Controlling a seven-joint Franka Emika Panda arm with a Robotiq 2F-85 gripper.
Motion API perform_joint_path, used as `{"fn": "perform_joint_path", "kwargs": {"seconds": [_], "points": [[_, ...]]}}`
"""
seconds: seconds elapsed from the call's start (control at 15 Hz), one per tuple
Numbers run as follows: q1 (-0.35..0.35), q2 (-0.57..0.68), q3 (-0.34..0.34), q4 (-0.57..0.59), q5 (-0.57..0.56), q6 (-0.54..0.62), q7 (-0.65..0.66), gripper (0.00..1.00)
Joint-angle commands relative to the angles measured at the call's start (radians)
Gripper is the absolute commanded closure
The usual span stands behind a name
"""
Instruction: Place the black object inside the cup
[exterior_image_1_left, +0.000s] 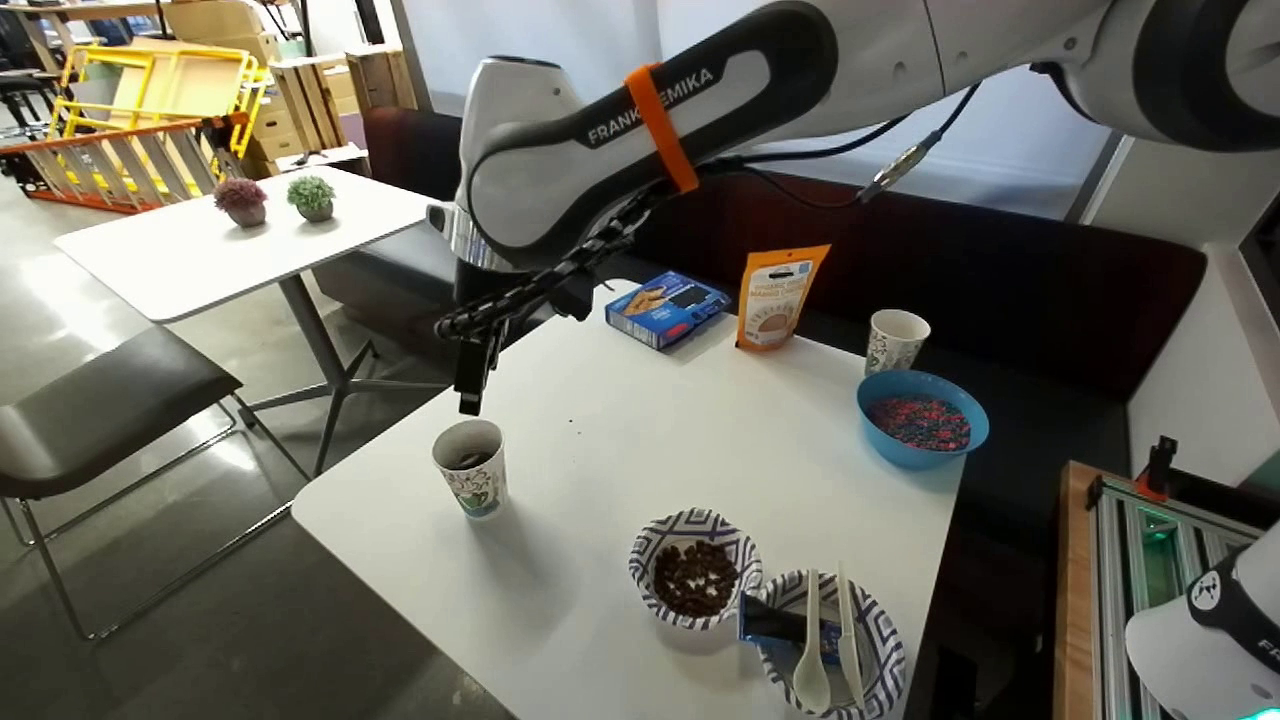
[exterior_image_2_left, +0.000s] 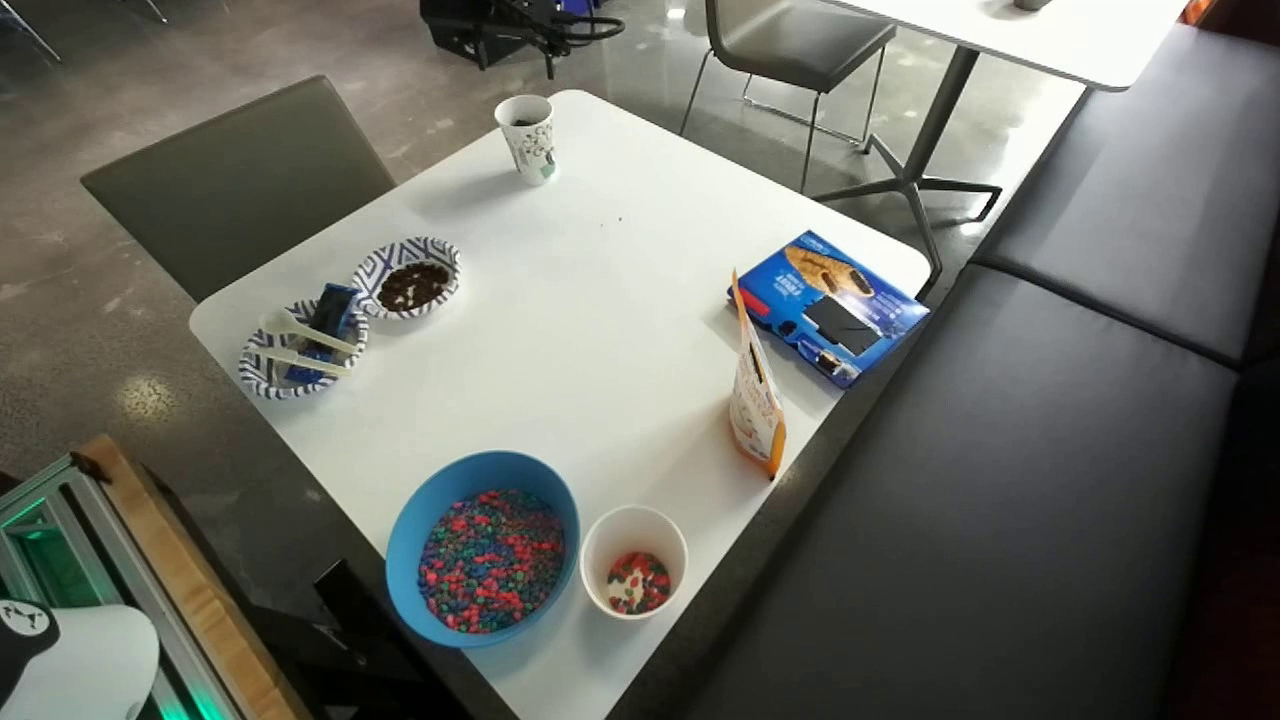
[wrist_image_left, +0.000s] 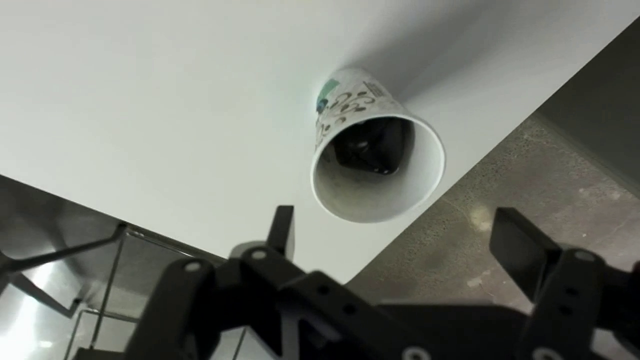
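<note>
The cup (wrist_image_left: 350, 102), white paper with a greenish and brown pattern, stands upright near a table corner; it also shows in both exterior views (exterior_image_1_left: 474, 485) (exterior_image_2_left: 535, 155). The black object (wrist_image_left: 372, 145), dark and shiny, lies inside the cup; in an exterior view only a dark patch shows within the rim. My gripper (wrist_image_left: 395, 220) is open, with nothing between its fingers. It is above the cup and apart from it; its fingertips sit beyond the rim in the wrist view. In an exterior view the gripper (exterior_image_1_left: 478, 372) hangs just above the cup.
On the white table (exterior_image_1_left: 620, 440) stand a patterned bowl of brown pieces (exterior_image_1_left: 695, 578), a patterned bowl (exterior_image_1_left: 880, 640) with utensils and a blue packet, a blue bowl (exterior_image_1_left: 920, 455), a plainer white cup (exterior_image_1_left: 895, 340), an orange pouch (exterior_image_1_left: 778, 300) and a blue box (exterior_image_1_left: 665, 308).
</note>
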Motion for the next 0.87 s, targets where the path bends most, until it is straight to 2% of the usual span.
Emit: {"fn": "perform_joint_path", "kwargs": {"seconds": [0.0,0.13,0.27,0.53,0.6,0.8], "points": [[0.007,-0.147,-0.051,-0.105,-0.017,-0.162,0.151,0.0],[0.0,-0.244,-0.075,-0.188,-0.011,-0.238,0.217,0.0],[-0.005,-0.343,-0.106,-0.29,-0.012,-0.26,0.291,0.0],[-0.037,-0.499,-0.165,-0.486,0.03,-0.201,0.409,0.0],[-0.019,-0.397,-0.152,-0.337,0.004,-0.252,0.357,0.0],[-0.039,-0.471,-0.173,-0.431,0.016,-0.243,0.377,0.0]]}}
